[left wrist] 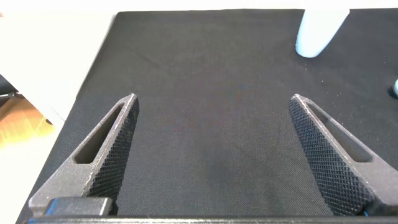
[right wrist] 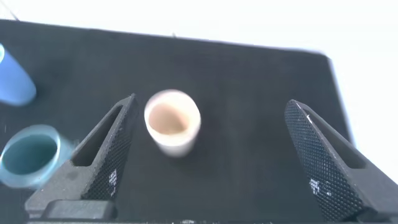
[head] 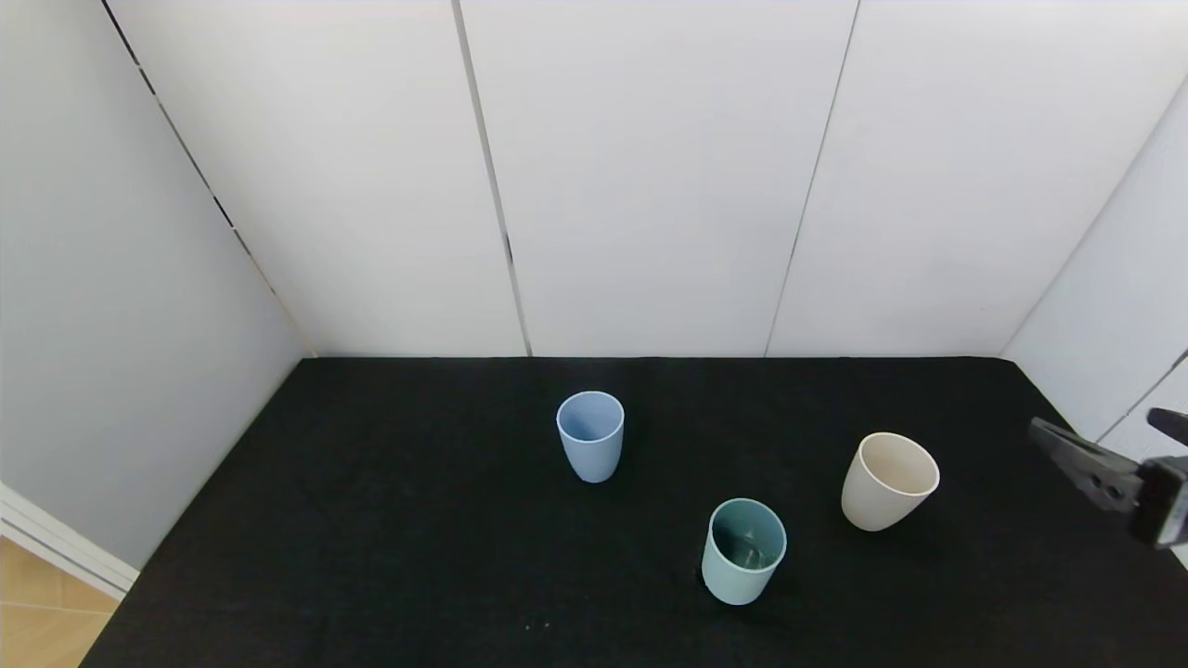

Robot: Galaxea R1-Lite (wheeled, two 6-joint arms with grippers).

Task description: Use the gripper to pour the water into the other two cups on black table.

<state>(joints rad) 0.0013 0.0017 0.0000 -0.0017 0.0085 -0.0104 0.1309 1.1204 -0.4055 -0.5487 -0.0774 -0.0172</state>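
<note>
Three cups stand upright on the black table [head: 371, 520]. The pale blue cup [head: 590, 434] is at the middle. The mint-teal cup [head: 742, 549] is nearer the front. The cream-beige cup [head: 889, 480] is to the right. My right gripper [head: 1104, 445] comes in from the right edge, above the table and apart from the cream cup. In the right wrist view it [right wrist: 211, 109] is open and empty, with the cream cup [right wrist: 172, 122] below, the teal cup [right wrist: 30, 155] and the blue cup [right wrist: 13, 81] farther off. My left gripper [left wrist: 214, 102] is open and empty over bare table. No water shows.
White wall panels [head: 650, 176] close the table at the back and both sides. The table's left edge drops to a wooden floor [head: 37, 612]. In the left wrist view the blue cup [left wrist: 317, 34] stands far off.
</note>
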